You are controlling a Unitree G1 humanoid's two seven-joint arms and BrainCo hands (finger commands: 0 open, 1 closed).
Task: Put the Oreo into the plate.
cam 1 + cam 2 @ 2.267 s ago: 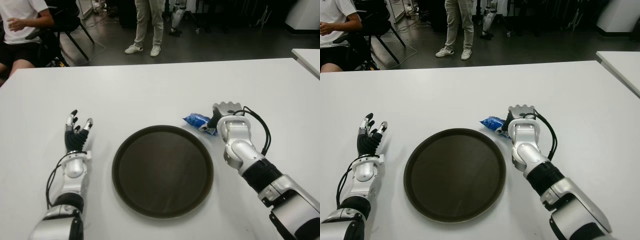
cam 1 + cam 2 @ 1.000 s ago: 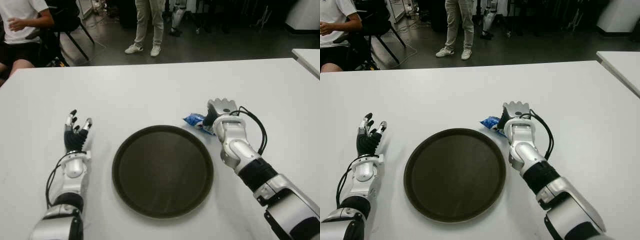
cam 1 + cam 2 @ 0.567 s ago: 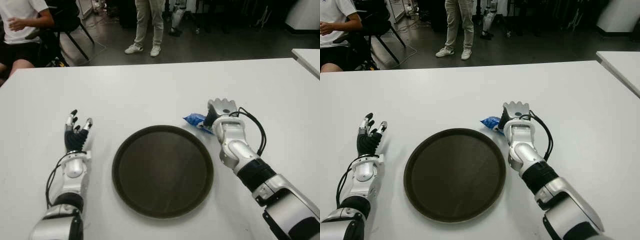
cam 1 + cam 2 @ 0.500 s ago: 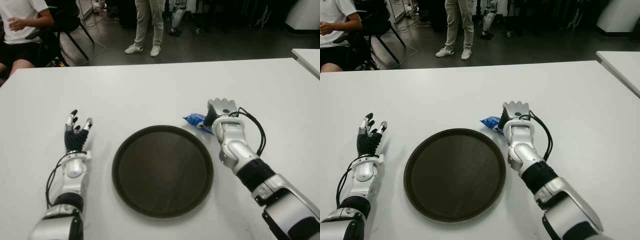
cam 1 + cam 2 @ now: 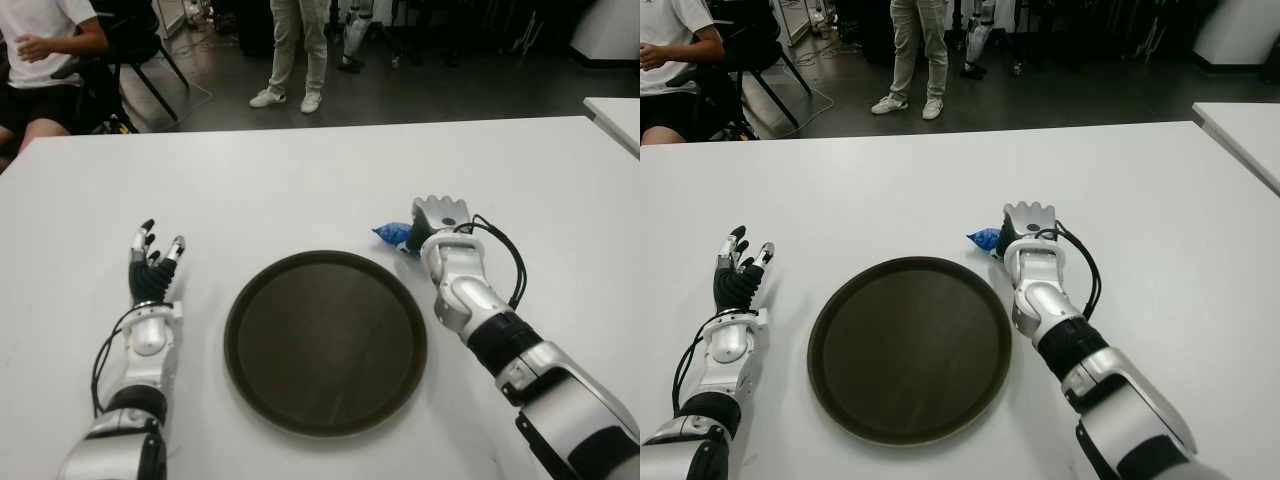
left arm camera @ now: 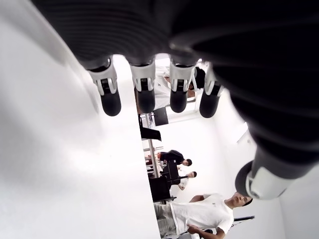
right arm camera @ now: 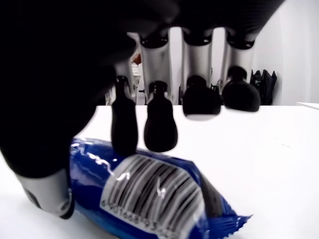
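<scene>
Small blue foil Oreo packet (image 7: 149, 194) lies on white desk (image 5: 300, 190), just beyond rim of round dark brown plate (image 5: 326, 340).
Right hand (image 5: 440, 215) over packet, fingers (image 7: 159, 124) arched above wrapper, not yet clamped.
Left hand (image 5: 150, 268) idle left of plate, fingers spread, empty.
Advice: close thumb and fingers across packet's middle, not crimped end; lift clear of rim before moving over plate.

Right hand (image 5: 437, 222) covers most of the Oreo packet (image 5: 392, 234), only a blue end pokes out toward the plate side; whether fingers actually touch the wrapper can't be told
</scene>
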